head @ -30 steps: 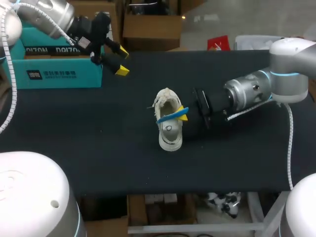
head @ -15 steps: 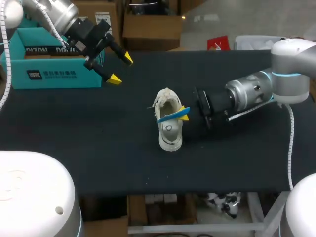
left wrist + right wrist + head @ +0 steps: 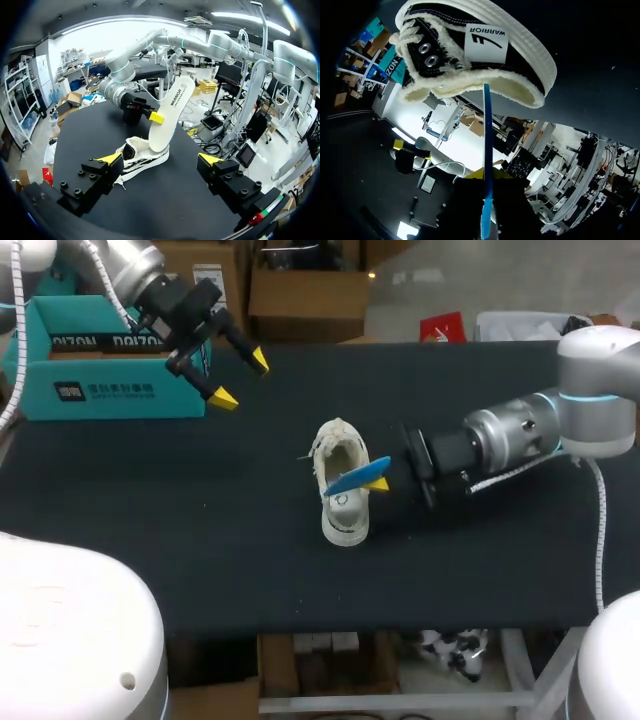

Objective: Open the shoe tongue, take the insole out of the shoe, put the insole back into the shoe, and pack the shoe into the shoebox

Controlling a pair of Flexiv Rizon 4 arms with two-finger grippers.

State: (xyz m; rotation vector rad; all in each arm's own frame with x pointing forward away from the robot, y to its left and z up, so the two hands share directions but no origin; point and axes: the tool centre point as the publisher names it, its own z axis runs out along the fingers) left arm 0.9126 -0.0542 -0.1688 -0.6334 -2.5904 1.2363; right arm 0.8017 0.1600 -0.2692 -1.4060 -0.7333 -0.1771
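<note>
The insole (image 3: 355, 478), clamped in the right gripper (image 3: 378, 481), is drawn further out of the shoe (image 3: 343, 515) at mid-table (image 3: 200, 540) than a second ago, so removal is judged nearly done; beyond, the left gripper (image 3: 240, 379) is held apart, empty, by the box (image 3: 100, 390).

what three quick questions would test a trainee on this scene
1. True or false: the left tool grips the insole.
2. The shoe rests: A in the left tool; B on the table; C on an arm.
3. Fill in: the insole's lower end sits in the ____.
Key: 1 false, the right tool grips it; 2 B; 3 shoe.
</note>
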